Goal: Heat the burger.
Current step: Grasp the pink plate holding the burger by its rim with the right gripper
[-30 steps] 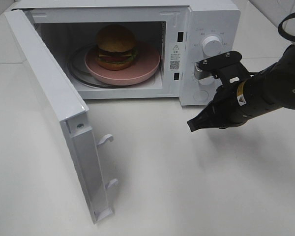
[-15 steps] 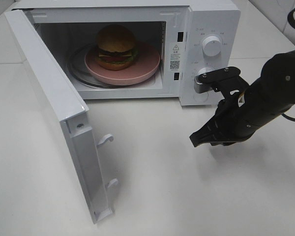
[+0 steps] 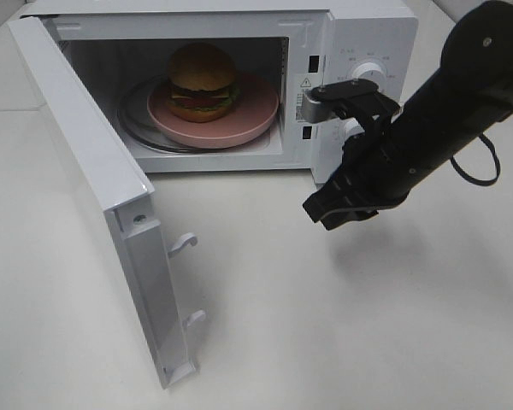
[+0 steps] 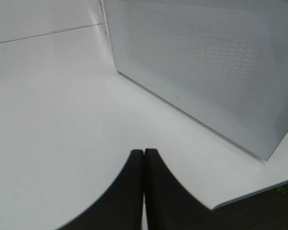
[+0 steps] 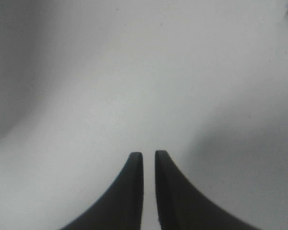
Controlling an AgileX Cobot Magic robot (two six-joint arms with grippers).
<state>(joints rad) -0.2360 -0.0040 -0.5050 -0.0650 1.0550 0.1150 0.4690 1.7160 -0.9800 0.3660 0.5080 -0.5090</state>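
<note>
The burger point(image 3: 202, 81), with a glossy brown bun, lettuce and tomato, sits on a pink plate point(image 3: 258, 117) inside the white microwave point(image 3: 359, 26). The microwave door point(image 3: 94, 179) stands wide open to the left. My right gripper point(image 3: 323, 213) hangs over the table in front of the control panel, right of the cavity and apart from the burger. In the right wrist view its fingertips point(image 5: 149, 155) are parted by a narrow gap with nothing between them. My left gripper point(image 4: 144, 152) is shut and empty above the table, beside a perforated white panel point(image 4: 206, 72).
The right arm covers the lower part of the control panel; the upper knob point(image 3: 369, 73) shows above it. A glass turntable ring point(image 3: 132, 111) lies under the plate. The door's latch hooks point(image 3: 184, 243) stick out over the white table point(image 3: 325, 325).
My right arm has swung left and up toward the microwave's control panel. Its fingers have parted slightly. The burger, plate and door have not moved.
</note>
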